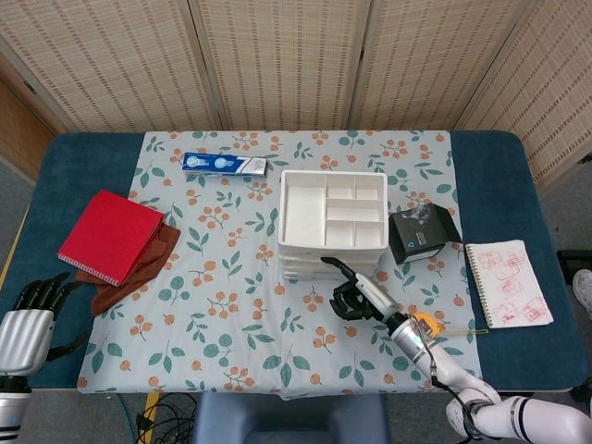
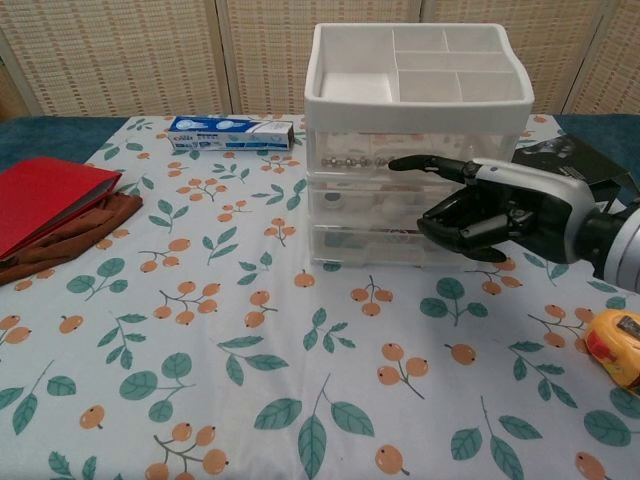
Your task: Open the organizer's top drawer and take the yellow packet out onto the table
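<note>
The white organizer (image 1: 330, 247) stands mid-table with an open compartment tray on top and three clear drawers below. Its top drawer (image 2: 350, 160) is closed; small dark items show through the front, and I cannot make out a yellow packet. My right hand (image 1: 356, 294) (image 2: 495, 205) hovers just in front of the drawers. One finger stretches out to the top drawer's front while the others curl in, and it holds nothing. My left hand (image 1: 28, 324) stays at the table's near left corner, fingers spread and empty.
A black box (image 1: 421, 233) (image 2: 570, 155) sits right of the organizer, a yellow tape measure (image 1: 424, 326) (image 2: 615, 345) near the front right, and a spiral notepad (image 1: 507, 282) beyond. A toothpaste box (image 1: 224, 165) lies behind left; a red notebook (image 1: 111, 236) on brown cloth (image 1: 139, 268) lies left.
</note>
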Action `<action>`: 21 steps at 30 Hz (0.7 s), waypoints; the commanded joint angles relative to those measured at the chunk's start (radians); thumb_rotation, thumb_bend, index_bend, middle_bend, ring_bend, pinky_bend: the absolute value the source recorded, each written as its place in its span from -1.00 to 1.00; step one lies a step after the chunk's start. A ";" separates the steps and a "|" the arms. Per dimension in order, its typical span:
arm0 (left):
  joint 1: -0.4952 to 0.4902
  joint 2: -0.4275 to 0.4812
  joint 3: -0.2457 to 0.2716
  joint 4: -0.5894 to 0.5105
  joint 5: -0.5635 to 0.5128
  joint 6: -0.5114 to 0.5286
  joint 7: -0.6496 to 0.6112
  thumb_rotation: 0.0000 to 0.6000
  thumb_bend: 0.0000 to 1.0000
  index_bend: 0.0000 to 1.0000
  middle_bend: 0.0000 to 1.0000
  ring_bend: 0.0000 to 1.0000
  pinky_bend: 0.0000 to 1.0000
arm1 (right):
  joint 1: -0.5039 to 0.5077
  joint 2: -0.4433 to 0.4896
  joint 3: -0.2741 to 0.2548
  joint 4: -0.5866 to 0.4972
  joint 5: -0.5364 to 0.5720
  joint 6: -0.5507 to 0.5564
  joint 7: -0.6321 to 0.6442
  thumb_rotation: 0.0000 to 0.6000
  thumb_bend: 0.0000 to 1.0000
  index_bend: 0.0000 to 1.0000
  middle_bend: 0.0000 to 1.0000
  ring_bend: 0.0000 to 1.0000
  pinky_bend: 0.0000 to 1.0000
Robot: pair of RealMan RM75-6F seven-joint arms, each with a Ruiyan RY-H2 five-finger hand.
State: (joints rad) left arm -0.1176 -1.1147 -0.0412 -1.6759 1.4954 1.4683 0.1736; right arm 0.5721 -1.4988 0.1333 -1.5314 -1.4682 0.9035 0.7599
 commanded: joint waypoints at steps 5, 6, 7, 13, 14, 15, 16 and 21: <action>0.001 0.006 -0.001 -0.001 -0.002 0.002 -0.008 1.00 -0.65 -0.60 -0.73 -0.70 -0.75 | 0.021 -0.027 0.005 0.030 0.012 -0.010 0.020 1.00 0.03 -0.92 0.58 0.78 0.80; 0.001 0.007 -0.001 -0.001 -0.002 0.001 -0.008 1.00 -0.65 -0.60 -0.73 -0.70 -0.75 | 0.024 -0.030 0.006 0.034 0.012 -0.011 0.023 1.00 0.03 -0.92 0.58 0.78 0.80; 0.001 0.007 -0.001 -0.001 -0.003 0.001 -0.008 1.00 -0.65 -0.60 -0.73 -0.70 -0.75 | 0.027 -0.035 0.006 0.040 0.012 -0.011 0.028 1.00 0.03 -0.92 0.58 0.78 0.80; -0.001 0.008 -0.002 -0.001 -0.006 -0.003 -0.008 1.00 -0.65 -0.60 -0.73 -0.70 -0.75 | 0.044 -0.051 0.006 0.063 0.011 -0.017 0.046 1.00 0.04 -0.92 0.58 0.78 0.80; -0.002 0.008 -0.002 -0.001 -0.006 -0.004 -0.007 1.00 -0.65 -0.60 -0.73 -0.70 -0.75 | 0.046 -0.052 0.005 0.066 0.011 -0.018 0.048 1.00 0.04 -0.92 0.58 0.78 0.80; -0.002 0.008 -0.002 -0.001 -0.007 -0.005 -0.006 1.00 -0.65 -0.60 -0.73 -0.70 -0.75 | 0.048 -0.054 0.004 0.070 0.010 -0.018 0.051 1.00 0.04 -0.92 0.58 0.78 0.80; -0.003 0.007 -0.002 -0.002 -0.007 -0.006 -0.005 1.00 -0.65 -0.60 -0.73 -0.70 -0.75 | 0.050 -0.055 0.004 0.072 0.010 -0.017 0.054 1.00 0.04 -0.92 0.58 0.78 0.80; -0.006 0.006 -0.003 -0.003 -0.010 -0.012 0.001 1.00 -0.65 -0.60 -0.73 -0.70 -0.75 | 0.057 -0.056 -0.001 0.085 0.008 -0.019 0.066 1.00 0.15 -0.86 0.58 0.79 0.80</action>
State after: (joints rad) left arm -0.1237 -1.1087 -0.0441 -1.6791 1.4858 1.4563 0.1745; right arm 0.6281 -1.5554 0.1331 -1.4479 -1.4601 0.8851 0.8241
